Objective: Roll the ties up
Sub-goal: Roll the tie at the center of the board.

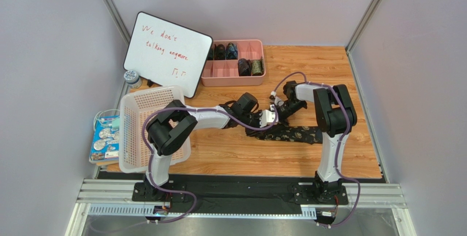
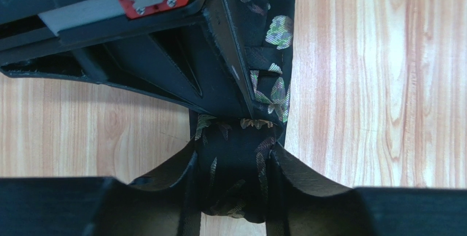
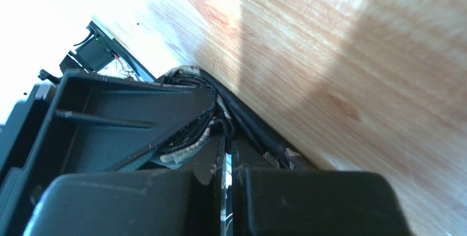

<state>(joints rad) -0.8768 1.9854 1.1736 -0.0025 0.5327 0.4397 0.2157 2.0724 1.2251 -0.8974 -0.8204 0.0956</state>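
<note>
One dark patterned tie [image 1: 299, 135] lies flat across the middle of the wooden table, and both arms meet at its left end. My left gripper [image 2: 234, 155] has its fingers pressed on either side of a rolled-up part of the tie [image 2: 235, 187]. Its place in the top view is [image 1: 272, 120]. My right gripper [image 3: 226, 136] is shut, with folded tie layers [image 3: 186, 148] pinched at its tips. In the left wrist view its black body lies over the tie's strip [image 2: 277, 33]. Several rolled ties [image 1: 244, 66] sit in the pink tray [image 1: 233, 83].
A whiteboard [image 1: 167, 52] leans at the back left. A white perforated basket [image 1: 148, 132] stands by the left arm, with blue packets [image 1: 105, 137] and a small tin [image 1: 131, 76] beyond it. Grey walls close in both sides.
</note>
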